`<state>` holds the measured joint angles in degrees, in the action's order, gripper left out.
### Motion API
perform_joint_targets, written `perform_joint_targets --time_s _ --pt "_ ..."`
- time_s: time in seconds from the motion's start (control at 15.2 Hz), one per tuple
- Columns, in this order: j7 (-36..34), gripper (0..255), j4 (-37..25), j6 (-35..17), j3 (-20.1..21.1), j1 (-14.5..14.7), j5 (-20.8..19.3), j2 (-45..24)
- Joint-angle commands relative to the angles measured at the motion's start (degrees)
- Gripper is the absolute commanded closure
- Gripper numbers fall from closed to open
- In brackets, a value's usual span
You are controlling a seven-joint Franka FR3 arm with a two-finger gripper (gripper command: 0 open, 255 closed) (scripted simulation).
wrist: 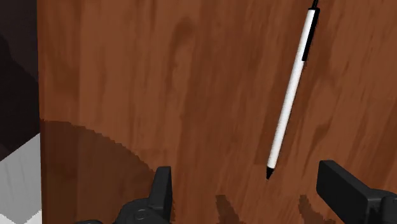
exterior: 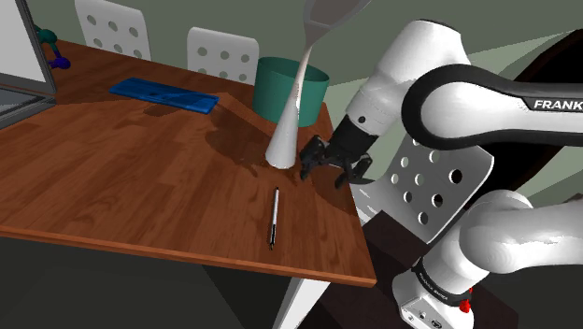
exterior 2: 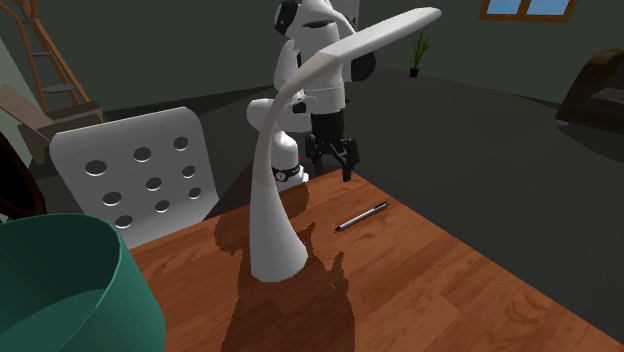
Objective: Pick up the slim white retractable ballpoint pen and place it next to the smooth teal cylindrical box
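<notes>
**A:** Two fingers (wrist: 160,191) spread wide, clasping nothing. The gripper (exterior: 329,170) hovers over the surface (exterior: 140,178), just beside the white lamp (exterior: 283,148).

**B:** And the pen (exterior: 274,217)?

**A:** Lying flat on the wood near the surface's edge. It's apart from the gripper and well apart from the teal box (exterior: 288,89), which stands at the far side, behind the lamp's base.

**B:** What worries you?

**A:** It's slim and round. In the wrist view the pen (wrist: 291,95) lies ahead of the gripper, nearer one finger than the other. If the hand comes down off-centre, I'd expect that finger to nudge it first. Then it could roll or skid toward the edge.

**B:** And if the descent stops short?

**A:** The fingers would probably close above it and catch nothing. Too deep, and they jam into the wood.

**B:** After the lift?

**A:** The lamp. Its base sits roughly between pen and box, and its neck arches overhead. A straight carry could clip it, or bump the box on arrival.
</notes>
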<state>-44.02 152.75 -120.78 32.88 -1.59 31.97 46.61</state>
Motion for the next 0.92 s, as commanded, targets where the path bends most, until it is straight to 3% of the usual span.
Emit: perform_joint_targets --time_s 0.0,0.26,0.86 --pt "-4.54 0 -1.33 -5.0 4.39 -1.9 1.62 -3.99" --pt "-13.2 0 -4.25 -13.3 13.04 -6.58 2.67 -10.96" --pt "-13.43 0 -2.98 -21.12 17.86 -9.02 2.96 -17.09"
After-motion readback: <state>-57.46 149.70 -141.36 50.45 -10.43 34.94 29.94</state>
